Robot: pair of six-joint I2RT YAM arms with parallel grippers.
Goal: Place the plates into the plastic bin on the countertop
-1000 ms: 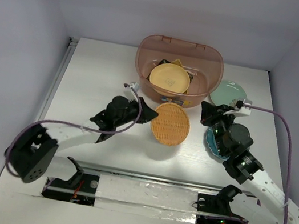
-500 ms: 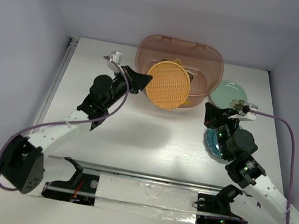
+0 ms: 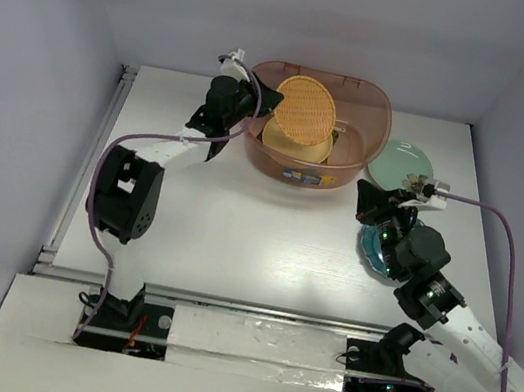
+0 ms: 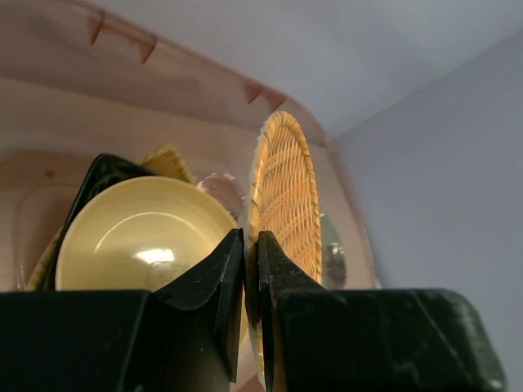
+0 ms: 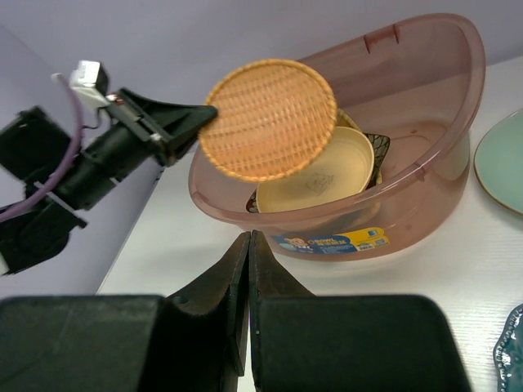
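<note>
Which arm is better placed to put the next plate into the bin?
Left. The left gripper holds the orange ribbed plate over the plastic bin; the right gripper is shut and empty.

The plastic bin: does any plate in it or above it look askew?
Only the orange ribbed plate: the left hand holds it steeply tilted by its rim above the plastic bin, over the yellow plate inside.

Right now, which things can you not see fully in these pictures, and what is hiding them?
- Teal plate: top view, mostly under the right arm; right wrist view shows only its edge.
- Black plate: right wrist view, covered by the yellow plate; pattern unreadable.
- Pale green plate: right wrist view, cut off by the right edge.
</note>
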